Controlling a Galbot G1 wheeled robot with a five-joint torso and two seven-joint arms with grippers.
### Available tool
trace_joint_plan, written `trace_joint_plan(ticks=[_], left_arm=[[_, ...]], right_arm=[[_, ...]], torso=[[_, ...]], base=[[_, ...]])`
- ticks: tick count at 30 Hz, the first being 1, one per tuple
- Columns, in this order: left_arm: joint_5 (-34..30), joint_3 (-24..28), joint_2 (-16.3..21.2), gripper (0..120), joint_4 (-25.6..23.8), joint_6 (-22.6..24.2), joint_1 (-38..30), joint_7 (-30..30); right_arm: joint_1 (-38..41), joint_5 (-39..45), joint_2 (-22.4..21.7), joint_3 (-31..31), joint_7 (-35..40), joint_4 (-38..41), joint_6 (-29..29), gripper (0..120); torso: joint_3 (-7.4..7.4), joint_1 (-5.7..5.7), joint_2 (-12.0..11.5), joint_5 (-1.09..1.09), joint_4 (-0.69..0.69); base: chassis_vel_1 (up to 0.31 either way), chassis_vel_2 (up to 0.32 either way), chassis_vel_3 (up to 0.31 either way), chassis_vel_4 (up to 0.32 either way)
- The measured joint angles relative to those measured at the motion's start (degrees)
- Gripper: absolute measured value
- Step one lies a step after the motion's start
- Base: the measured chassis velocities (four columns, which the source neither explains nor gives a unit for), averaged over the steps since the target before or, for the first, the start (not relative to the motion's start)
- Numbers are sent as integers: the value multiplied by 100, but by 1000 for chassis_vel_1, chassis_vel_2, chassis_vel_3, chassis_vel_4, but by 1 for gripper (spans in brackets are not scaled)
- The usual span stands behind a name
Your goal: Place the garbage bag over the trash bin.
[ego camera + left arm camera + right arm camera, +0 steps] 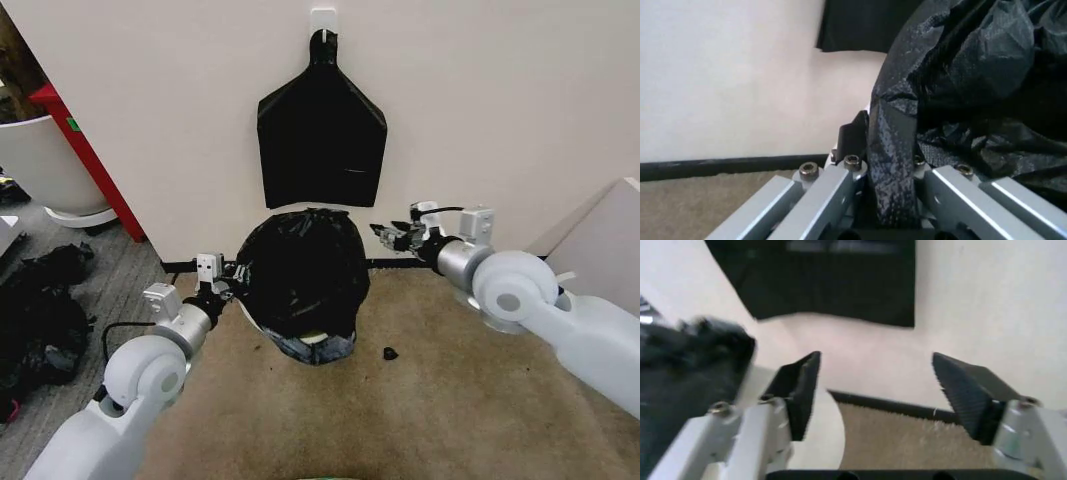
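Left tool point(226, 287) clenched on a fold of the garbage bag point(300, 270), gripping at the bag's left edge. Bag draped loosely over the trash bin point(318, 339), sliver of white rim showing under the near hem. Right tool point(392, 237) released, pads point(802, 388) spread wide, just right of the bag and not touching it. Flat black bag bunch point(321, 130) hanging on the wall point(500, 100) directly beyond both tools. Small dark scrap point(389, 352) on the carpet point(400, 400) near the bin. Large white tub point(40, 160) and dark heap point(40, 310) well left of the left tool.
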Motion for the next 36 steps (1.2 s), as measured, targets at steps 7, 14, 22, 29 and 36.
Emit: trace_joint_plan(ticks=[7,14,22,29,36], left_arm=[[32,133,-11,1,82,2,-261,-595],[172,272,-6,1,30,81,-460,-938],[441,367,18,1,-78,78,-439,-917],[501,389,11,1,-90,77,-464,-857],[509,401,21,1,-90,82,-507,-798]], right_arm=[[-344,120,184,369,635,1038,-53,93],[-719,-513,451,63,945,1533,-438,100],[-763,-1123,940,-237,932,1235,-584,100],[-769,-1042,1115,-285,1019,1053,-584,98],[-776,-1042,1167,-323,1019,892,-579,86]], torso=[[0,0,0,-2,2],[0,0,0,-2,1],[0,0,0,-2,2],[0,0,0,-2,1],[0,0,0,-2,1]], base=[[0,0,0,0],[0,0,0,0],[0,0,0,0],[0,0,0,0],[0,0,0,0]])
